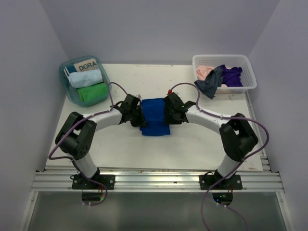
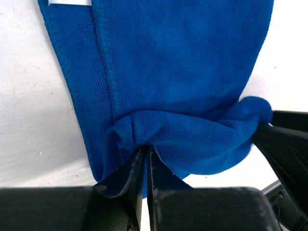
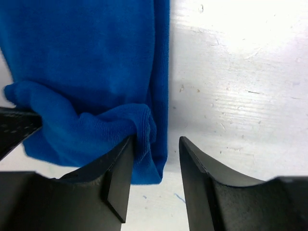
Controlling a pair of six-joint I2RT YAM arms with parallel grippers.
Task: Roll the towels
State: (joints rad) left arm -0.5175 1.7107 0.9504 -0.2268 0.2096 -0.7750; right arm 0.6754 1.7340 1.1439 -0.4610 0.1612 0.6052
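White table [image 1: 202, 149]: wrist views show left hand [image 2: 147, 161] pinching blue towel [image 2: 183, 72], right hand [image 3: 156, 161] open.

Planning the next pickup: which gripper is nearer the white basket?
Right. The right gripper is at the blue towel's right edge, white basket side; the left gripper at its left edge, farther.
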